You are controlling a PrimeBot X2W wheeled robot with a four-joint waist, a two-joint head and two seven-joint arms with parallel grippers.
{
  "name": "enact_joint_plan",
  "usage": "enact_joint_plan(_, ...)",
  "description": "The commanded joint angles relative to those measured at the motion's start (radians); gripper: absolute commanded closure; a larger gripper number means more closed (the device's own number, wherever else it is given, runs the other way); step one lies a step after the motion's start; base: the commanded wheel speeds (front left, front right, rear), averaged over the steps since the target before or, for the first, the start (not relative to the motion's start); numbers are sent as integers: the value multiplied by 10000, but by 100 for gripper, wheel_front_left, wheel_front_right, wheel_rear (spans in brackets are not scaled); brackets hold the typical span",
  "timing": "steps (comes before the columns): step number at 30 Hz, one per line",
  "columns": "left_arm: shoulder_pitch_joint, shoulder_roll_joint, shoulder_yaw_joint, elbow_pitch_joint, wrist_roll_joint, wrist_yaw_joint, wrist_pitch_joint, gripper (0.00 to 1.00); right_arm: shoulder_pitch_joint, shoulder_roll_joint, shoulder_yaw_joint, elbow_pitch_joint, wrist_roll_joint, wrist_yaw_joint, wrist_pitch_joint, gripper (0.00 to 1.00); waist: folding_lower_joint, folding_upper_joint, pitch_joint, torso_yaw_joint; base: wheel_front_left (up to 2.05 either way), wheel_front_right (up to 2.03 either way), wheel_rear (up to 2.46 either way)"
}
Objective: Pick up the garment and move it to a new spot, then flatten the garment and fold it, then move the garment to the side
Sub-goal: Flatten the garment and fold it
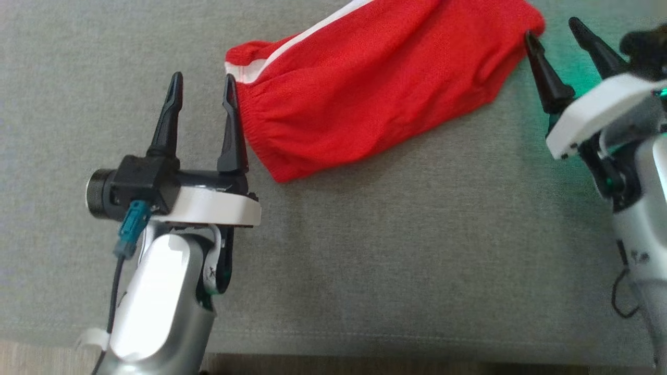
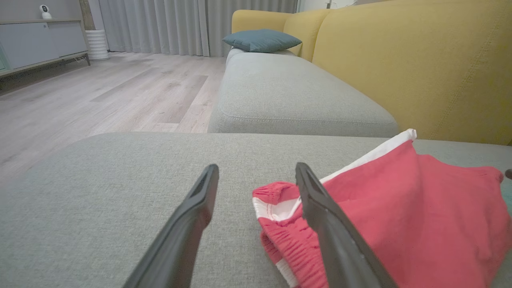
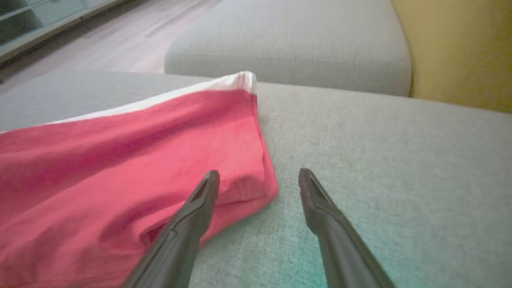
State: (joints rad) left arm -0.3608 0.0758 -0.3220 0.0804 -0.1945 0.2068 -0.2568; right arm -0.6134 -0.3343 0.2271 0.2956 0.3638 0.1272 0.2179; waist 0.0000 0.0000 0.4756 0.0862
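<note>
**Item:** garment [image 1: 375, 83] – red shorts with a white side stripe [image 1: 323, 28] and a gathered elastic waistband [image 1: 258, 135].
**Location:** laid slantwise on the grey seat cushion [image 1: 365, 250], towards its far edge. The waistband end is set to the robot's left, the leg hem to its right. The cloth lies mostly flat with soft wrinkles. In the right wrist view, layered edges are seen at the hem corner.

**Left gripper** [image 1: 203, 86]: jaws spread wide, nothing held. It is placed just beside the waistband end. Its inner finger crosses the gathered edge in the head view, and contact cannot be confirmed.

**Right gripper** [image 1: 551, 27]: jaws likewise spread wide, nothing held. One finger is set over the hem corner, the other over bare cushion.

**Surroundings:** yellow sofa back [image 2: 400, 60], blue pillow [image 2: 262, 40], wooden floor [image 2: 120, 88].

**Step in hand (judged):** a two-ended grasp is being lined up, one gripper at each end. Whether this serves the first pick-up or the flattening cannot be settled.

**Next move (judged):** each gripper is to be shifted inward and lowered so that cloth – not cushion fabric – is taken between the fingers. The left gripper needs more correction, as it is offset from the waistband. The right gripper is then to be closed first, while the left stays open.
</note>
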Motion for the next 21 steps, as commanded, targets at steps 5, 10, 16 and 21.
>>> enact_joint_plan(5,-416,-55,282,-285,172,-122,-49,0,-992,-44,299,1290,349,35,660,0,0,0,169,198,0,0,0)
enact_joint_plan(10,-436,-130,351,-222,244,-206,-49,0,-1478,119,713,2305,865,35,1283,13,0,0,154,207,0,0,0)
enact_joint_plan(16,-344,-178,475,-134,318,-269,-49,0,-1362,178,1198,2403,1605,35,1270,100,0,0,-49,100,0,0,0)
enact_joint_plan(21,-159,-193,555,-63,380,-385,-49,0,-343,196,999,1795,2005,35,414,100,0,0,-433,-54,0,0,0)
